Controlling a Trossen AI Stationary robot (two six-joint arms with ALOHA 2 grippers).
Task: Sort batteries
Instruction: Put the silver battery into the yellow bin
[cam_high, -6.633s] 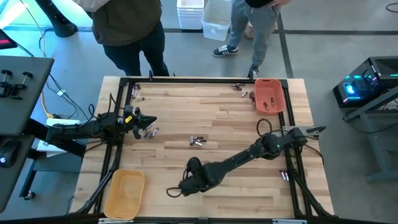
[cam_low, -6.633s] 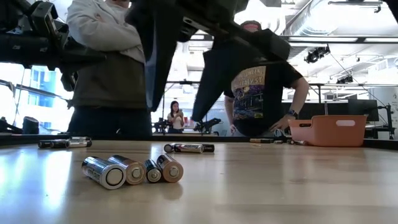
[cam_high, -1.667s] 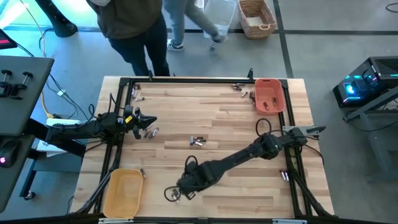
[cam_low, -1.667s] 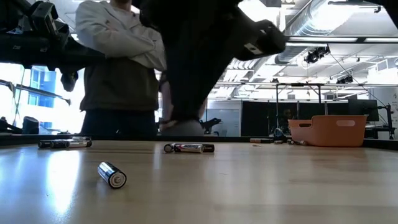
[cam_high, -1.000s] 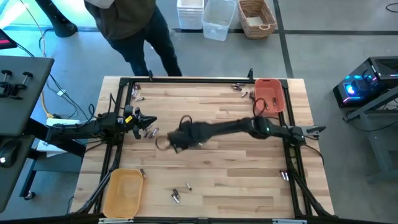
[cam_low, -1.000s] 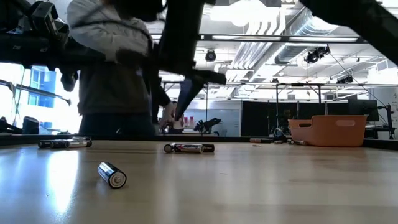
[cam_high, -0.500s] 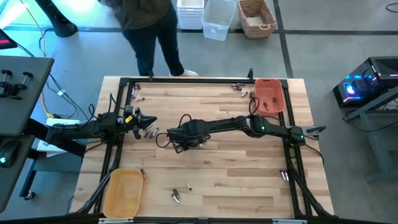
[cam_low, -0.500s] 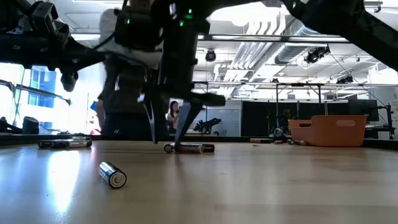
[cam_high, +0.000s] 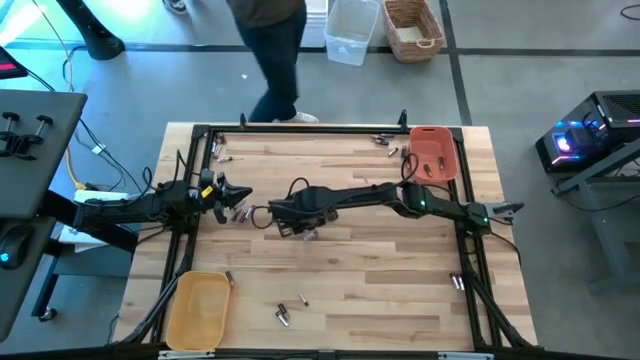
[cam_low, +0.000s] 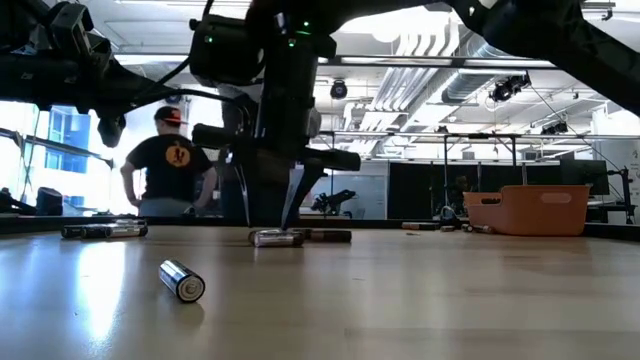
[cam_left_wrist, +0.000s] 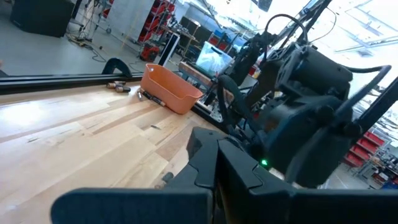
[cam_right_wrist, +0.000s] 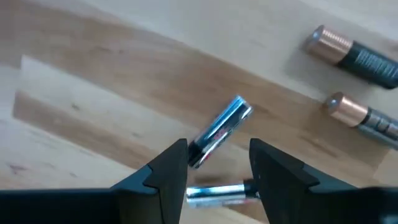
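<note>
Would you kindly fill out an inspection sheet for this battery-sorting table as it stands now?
Surface: wooden table, black-framed edge.
Job's things: batteries by the right gripper at centre; more near the left gripper, along the far edge, at the near edge and the right edge.
Trays: yellow tray at the near left corner; orange tray at the far right, something small inside.
Clutter: nothing seen.
Grippers: right gripper open, low over two silvery batteries; left gripper waits at the left edge.
Cables: a loop on the right arm.
Surroundings: a person beyond the far edge; a wicker basket.
</note>
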